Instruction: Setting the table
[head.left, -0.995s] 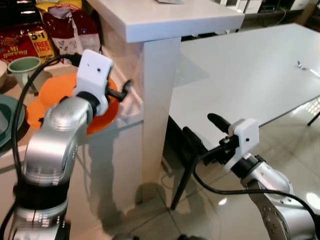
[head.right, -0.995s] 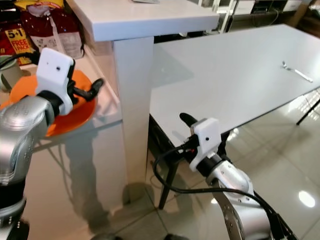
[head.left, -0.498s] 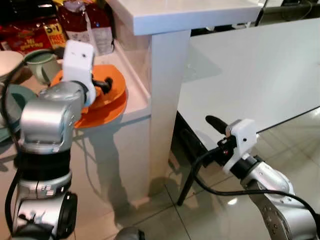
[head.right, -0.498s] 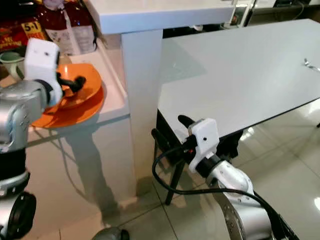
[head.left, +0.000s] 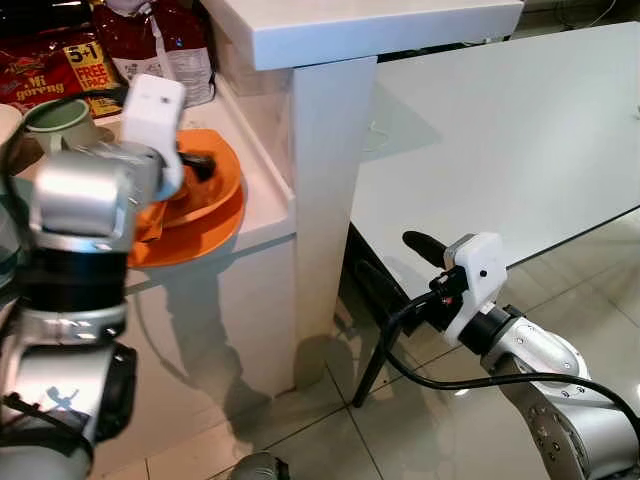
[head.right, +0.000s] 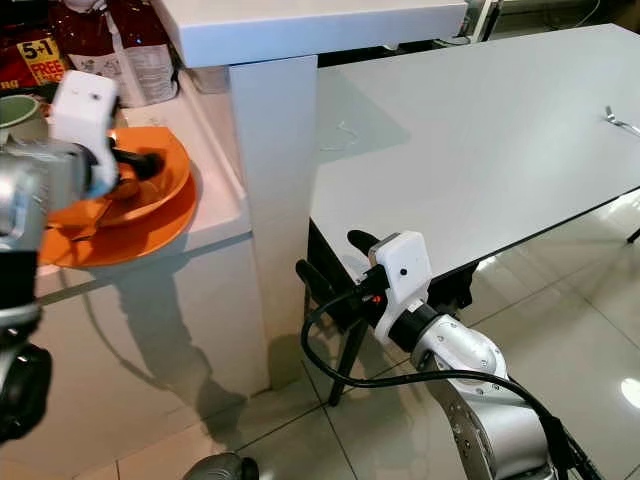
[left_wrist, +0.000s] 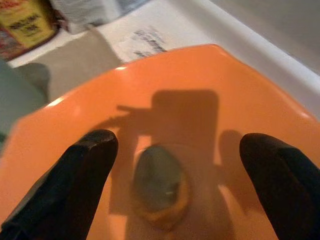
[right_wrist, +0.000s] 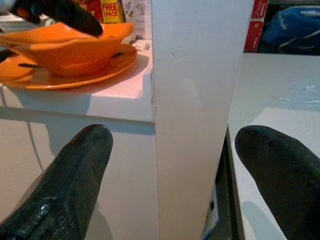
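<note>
An orange bowl (head.left: 218, 182) sits on an orange plate (head.left: 190, 238) on a white shelf (head.left: 268, 205). My left gripper (head.left: 196, 160) hovers just above the bowl's hollow, open, with both black fingers (left_wrist: 85, 165) spread over the bowl's inside (left_wrist: 200, 100). A small dark, greenish patch (left_wrist: 160, 187) lies at the bowl's bottom; I cannot tell what it is. My right gripper (head.right: 335, 258) is open and empty, held low in front of the white post (right_wrist: 200, 75) and the near edge of the dining table (head.left: 520, 140). From the right wrist the bowl (right_wrist: 70, 45) shows from the side.
A green mug (head.left: 55, 115) and red snack packets (head.left: 50, 65) stand behind the plate. The white top (head.left: 360, 30) overhangs the shelf. A piece of cutlery (head.right: 620, 120) lies at the table's far right. Glossy tile floor (head.left: 300, 440) lies below.
The camera has shifted. My left gripper has moved from the plate's right edge to above the inside of the orange bowl. The right arm has barely moved.
</note>
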